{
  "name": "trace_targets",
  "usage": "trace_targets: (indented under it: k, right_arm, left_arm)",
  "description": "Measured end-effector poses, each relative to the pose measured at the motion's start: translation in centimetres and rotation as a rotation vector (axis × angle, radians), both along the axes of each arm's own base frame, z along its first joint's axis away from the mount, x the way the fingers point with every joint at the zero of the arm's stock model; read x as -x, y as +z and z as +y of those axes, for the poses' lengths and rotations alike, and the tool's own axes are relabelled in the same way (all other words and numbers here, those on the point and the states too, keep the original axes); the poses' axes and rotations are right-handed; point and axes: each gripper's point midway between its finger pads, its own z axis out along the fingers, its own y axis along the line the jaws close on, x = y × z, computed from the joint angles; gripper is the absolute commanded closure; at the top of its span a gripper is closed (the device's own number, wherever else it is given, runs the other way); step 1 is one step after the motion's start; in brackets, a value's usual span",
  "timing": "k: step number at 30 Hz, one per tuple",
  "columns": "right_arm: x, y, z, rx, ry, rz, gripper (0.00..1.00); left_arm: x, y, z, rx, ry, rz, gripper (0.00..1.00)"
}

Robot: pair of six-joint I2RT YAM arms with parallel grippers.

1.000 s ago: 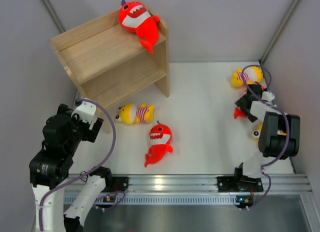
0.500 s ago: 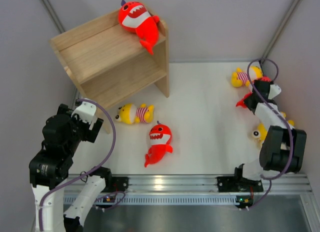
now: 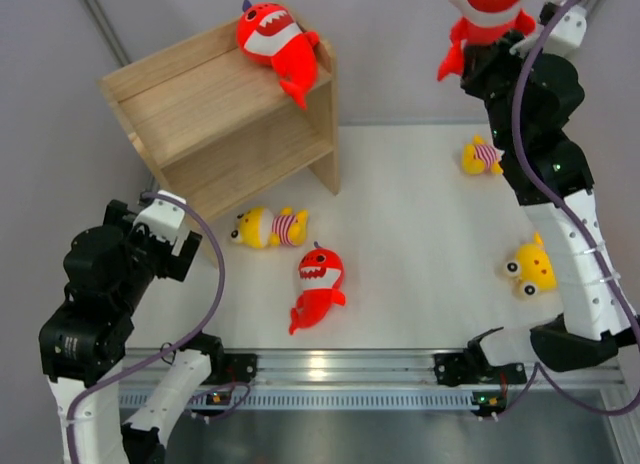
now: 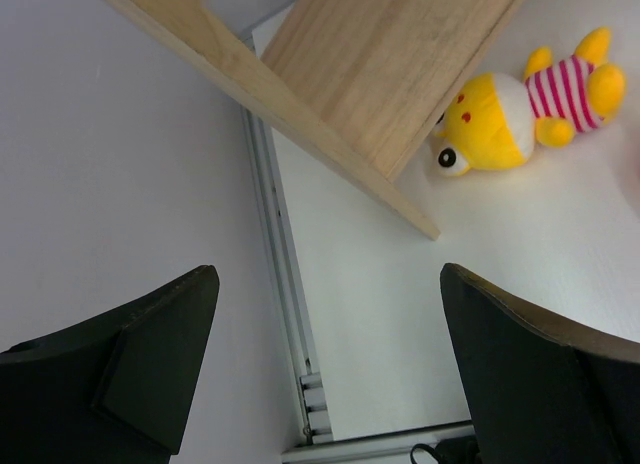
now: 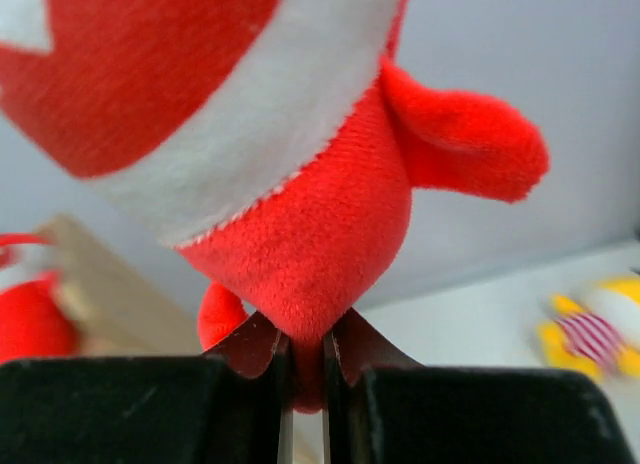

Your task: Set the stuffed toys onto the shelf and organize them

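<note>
My right gripper (image 5: 305, 356) is pressed together on the bottom of a red shark (image 5: 300, 224). I hold it up high over the far right corner of the counter (image 3: 420, 234). My left gripper (image 4: 328, 284) is spread wide with nothing in it, by the left edge. The wooden shelf (image 3: 220, 124) stands at the far left corner. A second red shark (image 3: 272, 39) sits on its top board. A yellow doll (image 3: 270, 227) lies just in front of the shelf, and a third red shark (image 3: 318, 282) lies near it. A second yellow doll (image 3: 483, 156) lies near the far right corner. A third yellow doll (image 3: 530, 267) lies by the right edge.
</note>
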Motion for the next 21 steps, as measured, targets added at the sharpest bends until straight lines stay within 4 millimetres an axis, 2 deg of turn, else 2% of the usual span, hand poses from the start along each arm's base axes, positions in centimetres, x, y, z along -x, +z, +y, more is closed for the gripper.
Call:
trace_targets:
  k: [2,3,5,7,10,14,18,21]
  right_arm:
    - [0.6,4.2,4.6,-0.006,0.133,-0.083,1.00]
    - [0.9,5.6,6.3,-0.009,0.186,-0.110,1.00]
    - [1.4,7.6,10.5,-0.016,0.291,-0.157,1.00]
    - [1.5,8.1,14.3,-0.019,0.376,-0.175,1.00]
    - [1.5,7.1,20.8,-0.015,0.509,-0.166,1.00]
    - [1.0,4.3,28.3,-0.002,0.628,-0.136,1.00]
    - [1.2,0.9,33.7,0.004,0.712,-0.085,1.00]
    - [1.5,-1.1,36.4,-0.011,0.755,-0.052,1.00]
  left_arm:
    - [0.1,1.7,-0.6,0.013,-0.036,-0.023,0.01]
    - [0.2,2.7,-0.9,0.019,-0.054,-0.041,0.01]
    - [0.1,4.9,-1.7,0.031,-0.100,-0.086,0.01]
    - [0.1,7.0,-2.5,0.043,-0.148,-0.129,0.01]
    - [-0.4,9.9,-3.6,0.061,-0.207,-0.178,0.01]
    - [-2.7,11.3,-5.3,0.074,-0.274,-0.167,0.01]
    - [-6.2,10.9,-7.5,0.099,-0.357,-0.099,0.01]
    - [-8.1,10.1,-8.9,0.120,-0.408,-0.056,0.01]
